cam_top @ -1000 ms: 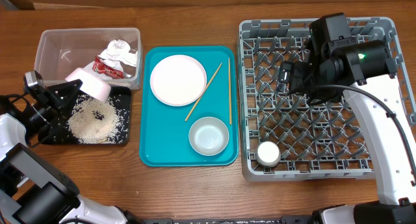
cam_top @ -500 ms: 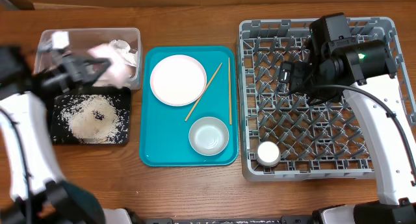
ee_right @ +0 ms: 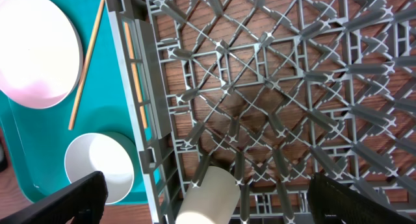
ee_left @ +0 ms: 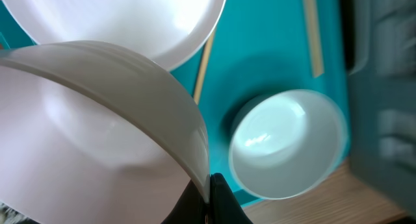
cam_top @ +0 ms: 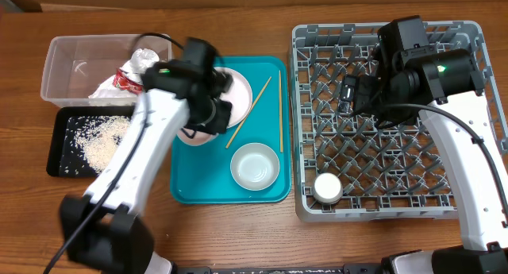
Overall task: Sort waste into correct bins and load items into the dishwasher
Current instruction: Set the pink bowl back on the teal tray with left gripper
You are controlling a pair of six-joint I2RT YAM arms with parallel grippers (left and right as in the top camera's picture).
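My left gripper (cam_top: 208, 123) is shut on the rim of a pale pink bowl (cam_top: 195, 133) and holds it over the teal tray, partly covering the white plate (cam_top: 230, 95). In the left wrist view the fingertips (ee_left: 209, 193) pinch the bowl's rim (ee_left: 192, 130). The second pale bowl (cam_top: 255, 165) and two chopsticks (cam_top: 249, 112) lie on the tray. The white cup (cam_top: 327, 188) lies in the grey rack (cam_top: 397, 159). My right gripper (cam_top: 349, 95) hangs open and empty above the rack. Napkin (cam_top: 143, 59) and red wrapper (cam_top: 125, 80) lie in the clear tub (cam_top: 71, 63). Rice (cam_top: 99, 139) lies in the black tray (cam_top: 59, 159).
The teal serving tray (cam_top: 190, 187) sits between the bins on the left and the rack on the right. My left arm stretches across the black tray and the tub's corner. Bare wooden table runs along the front edge.
My left arm has swung right from above the black tray, past the clear tub, to over the teal tray, carrying the bowl. The right arm has not moved.
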